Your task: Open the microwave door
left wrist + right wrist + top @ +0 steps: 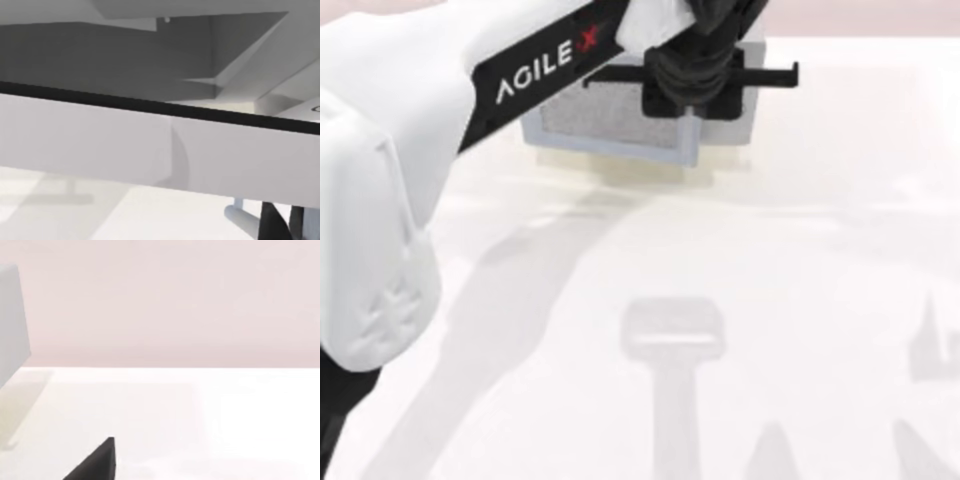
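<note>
At the far edge of the table (740, 300), a little left of centre in the top view, stands the microwave (745, 125), with its speckled-window microwave door (610, 125) facing the near side. The left arm (430, 120) reaches across from the near left, and its black left gripper (690, 75) sits over the microwave's top front edge, directly above the door's right-hand part, with a thin black bar running left and right of it. From above I cannot tell whether its fingers are spread or pressed together, nor whether they touch the door.

The left wrist view gives what the top view hides: a wide light-grey panel with a dark strip along its upper edge fills the picture, very close to the camera, and behind it lies a shadowed grey hollow. Two dark fingertips (272, 225) show at one corner, next to a pale rounded bar; their gap is not clear.

The right wrist view shows bare table, a pink back wall and a grey edge of the microwave at one side. The right gripper itself shows only as a dark fingertip at the bottom of that view.
</note>
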